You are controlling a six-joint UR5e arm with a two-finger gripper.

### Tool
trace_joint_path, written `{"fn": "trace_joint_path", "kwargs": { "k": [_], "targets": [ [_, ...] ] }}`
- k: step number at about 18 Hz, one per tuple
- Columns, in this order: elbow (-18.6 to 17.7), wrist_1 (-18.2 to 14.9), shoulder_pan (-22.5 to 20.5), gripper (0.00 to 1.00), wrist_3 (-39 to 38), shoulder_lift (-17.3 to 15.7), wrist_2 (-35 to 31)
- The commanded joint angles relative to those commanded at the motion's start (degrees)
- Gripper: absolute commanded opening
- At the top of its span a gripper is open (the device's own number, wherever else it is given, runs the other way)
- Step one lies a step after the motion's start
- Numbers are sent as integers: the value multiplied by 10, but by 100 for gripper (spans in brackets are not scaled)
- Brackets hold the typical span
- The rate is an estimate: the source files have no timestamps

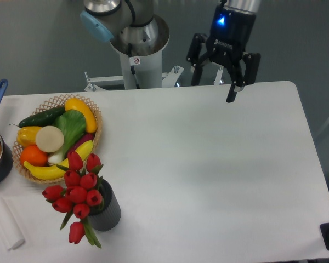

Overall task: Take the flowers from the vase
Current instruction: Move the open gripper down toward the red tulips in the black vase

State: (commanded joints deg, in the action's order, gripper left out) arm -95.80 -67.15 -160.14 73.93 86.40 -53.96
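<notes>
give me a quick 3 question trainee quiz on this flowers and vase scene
1. True or false: the gripper is shut on the flowers.
2. The flowers are: A) in the vase B) in the basket C) flat on the table
3. Fill in: the basket lies to the ___ of the gripper in the picture.

Key: 1 false, it hangs open at the far edge, apart from them. 2 A. 3 left.
</notes>
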Motion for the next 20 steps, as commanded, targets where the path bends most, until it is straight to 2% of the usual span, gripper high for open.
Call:
{"fn": "trace_joint_path", "kwargs": {
  "k": [3, 7, 10, 13, 16, 18, 20],
  "targets": [
    [0, 0, 5, 100, -15, 2, 15],
    [-1, 5, 6, 100, -73, 5, 48],
    [-15, 33, 17, 100, -75, 5, 47],
    [-28, 82, 27, 100, -76, 10, 47],
    [-22, 88, 61, 100, -75, 27, 48],
    [-22, 91, 64, 100, -70, 37, 47],
    [-28, 114, 68, 100, -57, 42, 47]
  ]
}}
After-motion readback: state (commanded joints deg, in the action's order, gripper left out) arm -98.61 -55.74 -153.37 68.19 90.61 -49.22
